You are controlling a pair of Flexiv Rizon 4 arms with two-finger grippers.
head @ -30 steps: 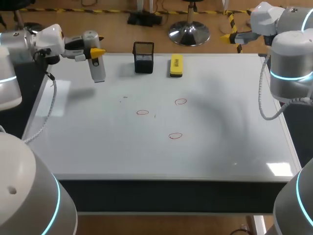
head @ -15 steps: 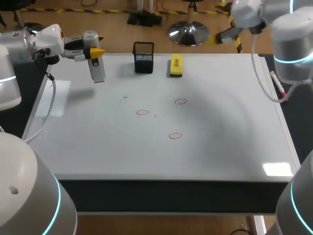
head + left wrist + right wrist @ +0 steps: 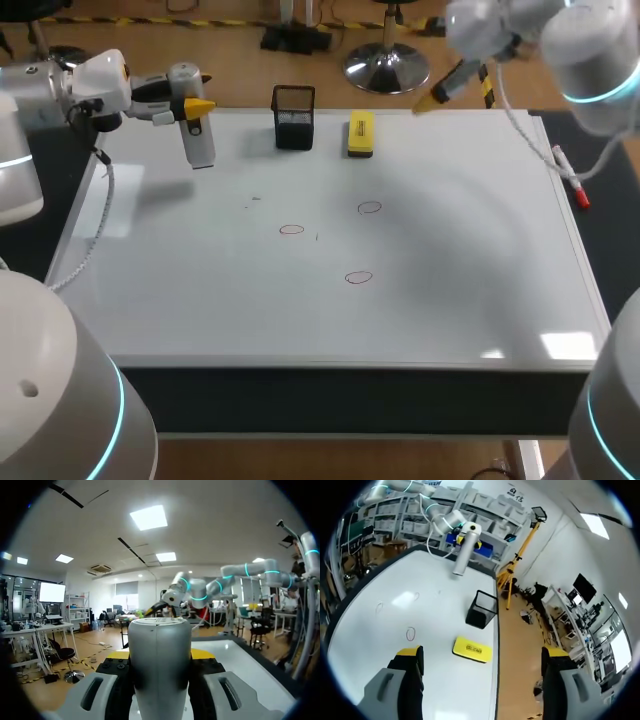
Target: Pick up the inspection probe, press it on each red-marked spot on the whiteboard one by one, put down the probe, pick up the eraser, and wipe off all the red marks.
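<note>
My left gripper (image 3: pixel 196 106) hangs above the whiteboard's (image 3: pixel 200 300) back left corner, shut on the grey inspection probe (image 3: pixel 198 140), which points down clear of the board. In the left wrist view the probe (image 3: pixel 160 665) fills the gap between the yellow tips of the left gripper (image 3: pixel 160 655). Three red rings (image 3: pixel 291 230) (image 3: pixel 369 208) (image 3: pixel 358 278) mark the board's middle. The yellow eraser (image 3: pixel 361 134) lies at the back edge. My right gripper (image 3: pixel 436 92) is open, high beyond the back edge, right of the eraser. From the right gripper (image 3: pixel 482 655), the eraser (image 3: pixel 472 649) lies below between the fingers.
A black mesh holder (image 3: pixel 293 118) stands at the back edge between probe and eraser, also seen as the holder (image 3: pixel 481 609) just past the eraser. A red marker (image 3: pixel 572 180) lies off the board's right edge.
My right arm has swung left from the back right corner toward the eraser's side. The left arm and the probe have stayed put.
</note>
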